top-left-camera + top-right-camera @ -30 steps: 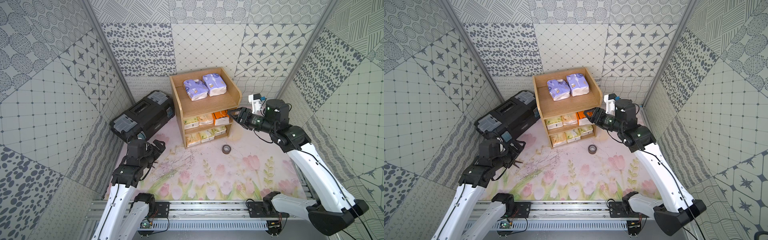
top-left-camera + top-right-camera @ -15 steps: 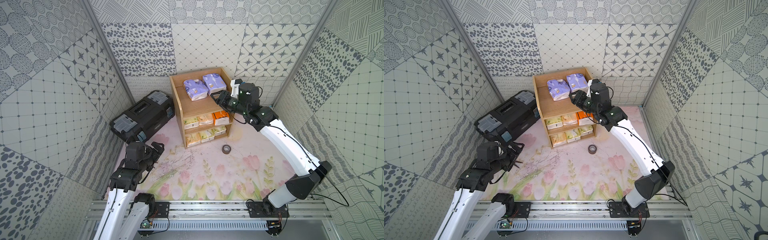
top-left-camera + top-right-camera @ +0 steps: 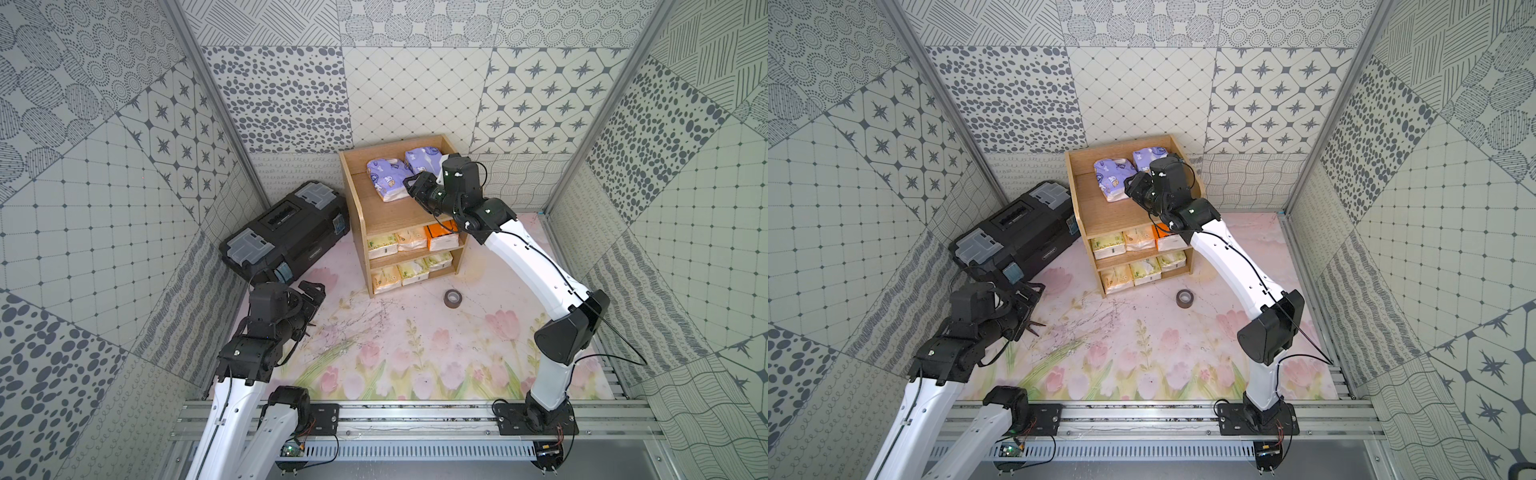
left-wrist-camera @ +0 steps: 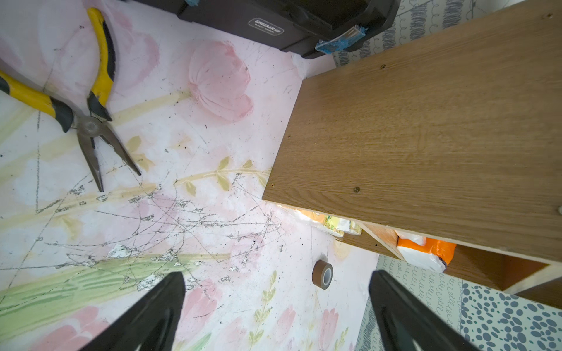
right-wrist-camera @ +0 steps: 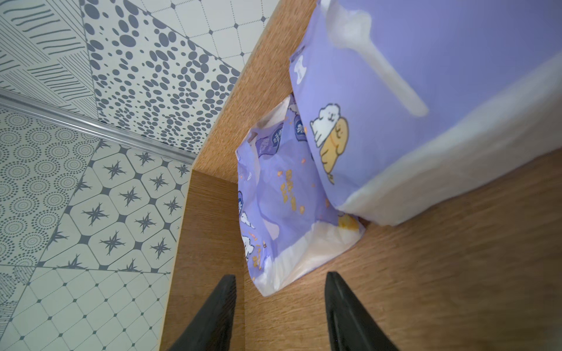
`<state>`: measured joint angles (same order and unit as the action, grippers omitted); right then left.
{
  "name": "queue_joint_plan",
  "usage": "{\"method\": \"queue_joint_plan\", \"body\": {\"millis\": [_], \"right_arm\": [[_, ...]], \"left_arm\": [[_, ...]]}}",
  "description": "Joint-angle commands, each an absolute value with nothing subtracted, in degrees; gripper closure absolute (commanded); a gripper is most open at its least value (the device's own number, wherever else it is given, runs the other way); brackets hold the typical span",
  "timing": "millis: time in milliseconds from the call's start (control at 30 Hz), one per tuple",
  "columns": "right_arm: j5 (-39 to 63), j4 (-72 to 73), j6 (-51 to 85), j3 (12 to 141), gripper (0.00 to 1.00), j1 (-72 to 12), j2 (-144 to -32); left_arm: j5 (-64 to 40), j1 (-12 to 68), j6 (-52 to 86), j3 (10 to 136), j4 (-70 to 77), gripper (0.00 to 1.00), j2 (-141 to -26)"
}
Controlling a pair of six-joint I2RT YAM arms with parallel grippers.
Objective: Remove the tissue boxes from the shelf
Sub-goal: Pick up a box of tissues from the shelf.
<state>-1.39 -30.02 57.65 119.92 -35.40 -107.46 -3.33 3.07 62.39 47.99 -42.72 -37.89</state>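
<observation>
The wooden shelf [image 3: 386,216] stands at the back. Two lavender tissue boxes [image 3: 384,185] [image 3: 422,160] lie on its top. Two cream packs [image 3: 382,245] and an orange one [image 3: 442,237] fill the middle tier, and three cream ones [image 3: 412,271] the bottom tier. My right gripper [image 3: 409,185] hovers over the top tier, open. In the right wrist view, a lavender pack's [image 5: 282,206] corner sits just ahead of the gripper [image 5: 279,276], untouched. My left gripper [image 3: 311,291] hangs wide open and empty above the mat, left of the shelf.
A black toolbox [image 3: 286,230] lies left of the shelf, against the wall. A grey tape roll [image 3: 452,298] stands on the floral mat in front of the shelf. Yellow-handled pliers [image 4: 82,100] lie on the mat below my left gripper. Patterned walls close in on three sides.
My right arm has swung from the shelf's right side over the top tier to the lavender packs, its jaws narrowing a little. The left arm has barely moved.
</observation>
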Motion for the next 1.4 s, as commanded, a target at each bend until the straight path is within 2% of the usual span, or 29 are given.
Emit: {"method": "queue_joint_plan", "body": {"millis": [0,267,533,767,967,1367], "right_arm": [[-3.27,-31.18,57.83,124.03,0.54,-35.68,-110.00],[-1.39,-33.81,57.57,131.09,0.67,-35.68,-115.10],[2.20,-34.15,57.76,131.07,1.00,-35.65,-113.41],[4.84,-34.11,57.29,125.84,1.00,-35.62,-106.37],[7.01,-33.09,58.76,115.98,1.00,-35.69,-97.39],[4.06,-34.52,60.27,99.88,1.00,-37.60,-82.04]], "left_arm": [[-1.09,2.83,64.42,49.85,-43.79,0.00,-38.07],[0.63,2.77,69.67,52.16,-45.13,0.00,-34.20],[-3.76,2.90,72.83,56.67,-44.88,0.01,-32.12],[-12.47,2.88,78.59,59.92,-39.64,0.00,-34.08],[-18.86,4.38,83.21,62.92,-32.71,0.00,-37.40],[-10.52,25.67,80.73,62.55,-18.29,0.00,-45.18]]}}
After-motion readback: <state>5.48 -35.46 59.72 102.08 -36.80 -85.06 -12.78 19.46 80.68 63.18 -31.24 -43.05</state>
